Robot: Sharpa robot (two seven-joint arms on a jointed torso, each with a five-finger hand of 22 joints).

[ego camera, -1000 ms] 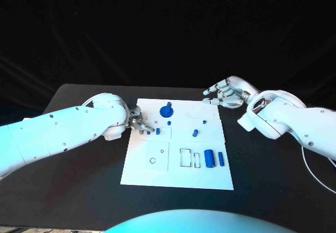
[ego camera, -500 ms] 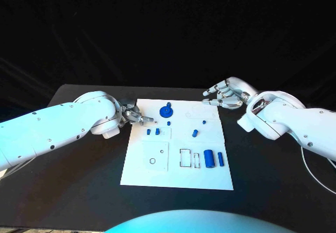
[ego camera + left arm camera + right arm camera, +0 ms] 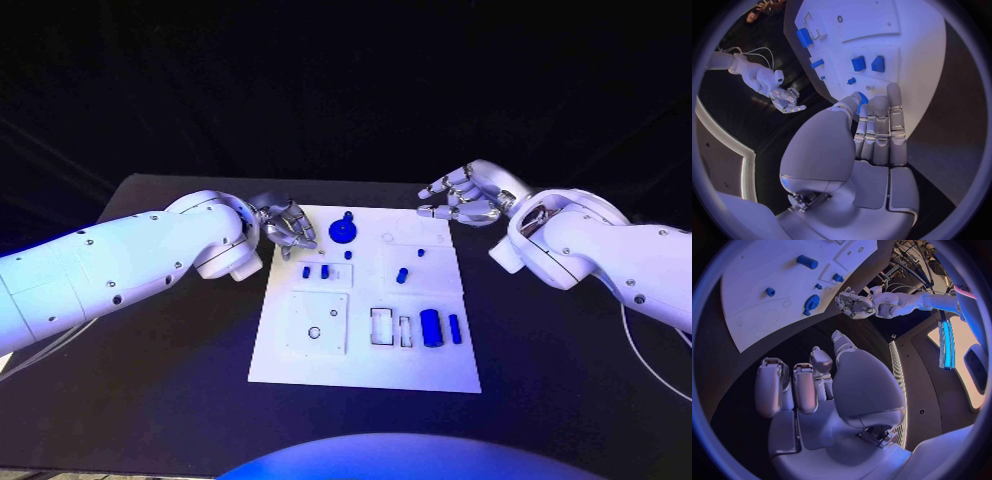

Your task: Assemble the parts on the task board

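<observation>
Left hand point(image 3: 286, 228) now at the upper left corner of the white board point(image 3: 364, 370), left of centre in the head view; a second ago lower down, at the board's left edge beside the two small blue blocks point(image 3: 316, 271). Fingers held close together and curled over the board's corner, nothing seen between them. In the left wrist view, fingertips point(image 3: 879, 107) over the board's edge, a blue part just peeking out behind them; whether touched, cannot tell.

On the board, nothing shifted since the earlier frames: blue gear point(image 3: 343, 231) standing near the top centre, just right of the left hand; small blue blocks below it; a short blue peg point(image 3: 404, 271) at mid-board; a thick blue cylinder point(image 3: 430, 324) and a thinner blue pin point(image 3: 453, 329) lying side by side at the lower right, next to the rectangular slots. Board itself flat on the black surface point(image 3: 548, 350), in the middle of the frame.

Right hand point(image 3: 464, 200) at the upper right, just off the board's top right corner, unmoved over the last second, fingers loosely curled and apart, holding nothing.
</observation>
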